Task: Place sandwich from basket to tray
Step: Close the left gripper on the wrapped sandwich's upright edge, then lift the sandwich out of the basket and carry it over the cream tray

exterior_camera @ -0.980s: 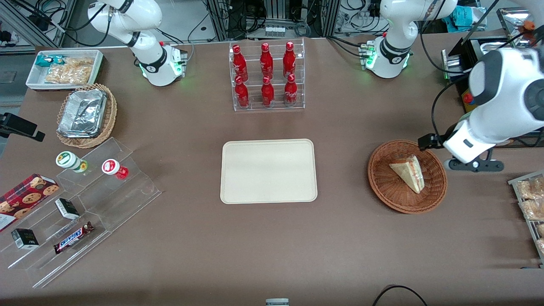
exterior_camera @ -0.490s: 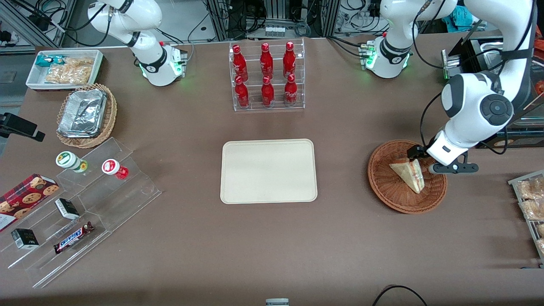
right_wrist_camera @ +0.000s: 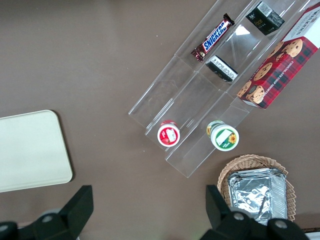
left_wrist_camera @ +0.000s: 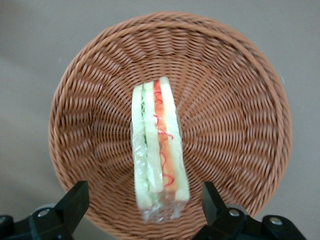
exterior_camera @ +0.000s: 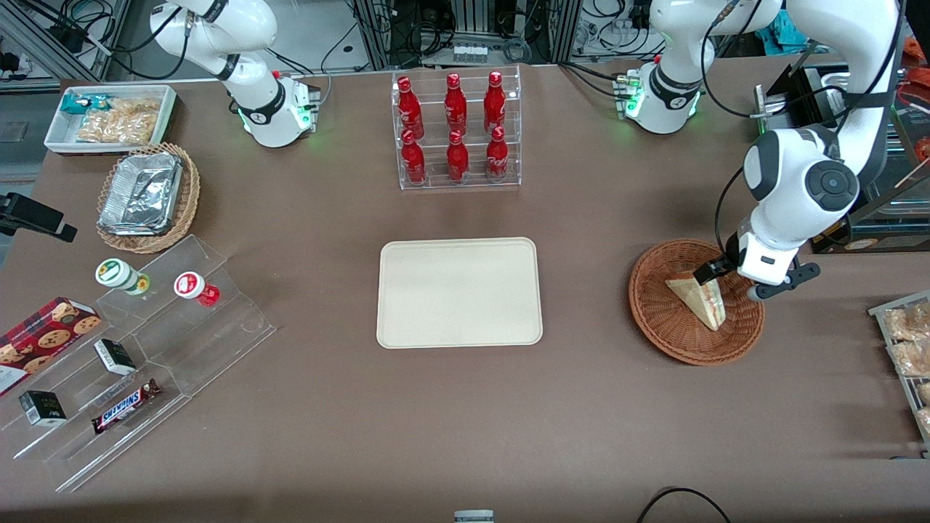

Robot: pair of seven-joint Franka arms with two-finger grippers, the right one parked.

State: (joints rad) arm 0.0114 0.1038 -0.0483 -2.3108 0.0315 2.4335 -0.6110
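I see the sandwich (exterior_camera: 699, 298) lying wrapped in the reddish-brown basket (exterior_camera: 667, 333), unmoved, while my gripper (left_wrist_camera: 145, 210) has swung in from the basket's 3 o'clock rim over the last second and now hangs above the wedge's end farther from the front camera, fingers (left_wrist_camera: 74, 201) spread wide to either side of it and touching nothing. The tray (exterior_camera: 459, 293) sits bare at the basket's 9 o'clock, well apart, with the rack of red bottles (exterior_camera: 456, 131) at the tray's 12 o'clock.
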